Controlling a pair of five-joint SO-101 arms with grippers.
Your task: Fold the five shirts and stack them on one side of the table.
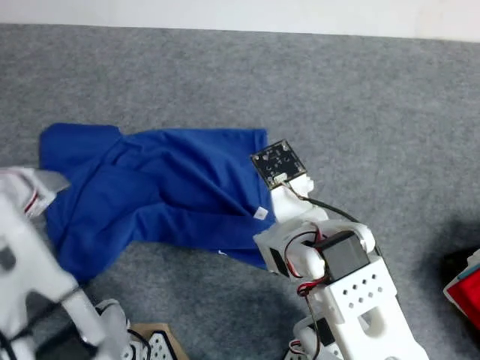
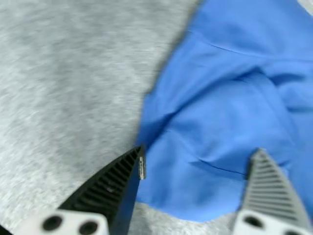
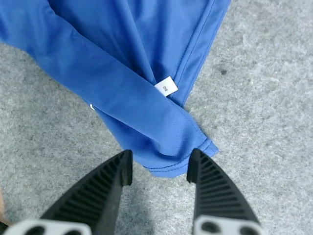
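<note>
1 blue shirt [image 1: 161,195] lies rumpled and partly folded over itself on the grey desk [image 1: 360,97], with a small white tag [image 3: 166,88] near 1 hem corner. The left gripper [image 2: 200,157] and right gripper [image 3: 160,155] hover over its edges, fingers apart and empty.

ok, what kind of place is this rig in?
Probably a robotics test bench, not a home: grey carpet-like table cover, one blue shirt laid out, left pincer and right pincer open over its edges.

White tag [image 3: 166,88] on blue shirt [image 3: 98,58], print illegible.
</note>
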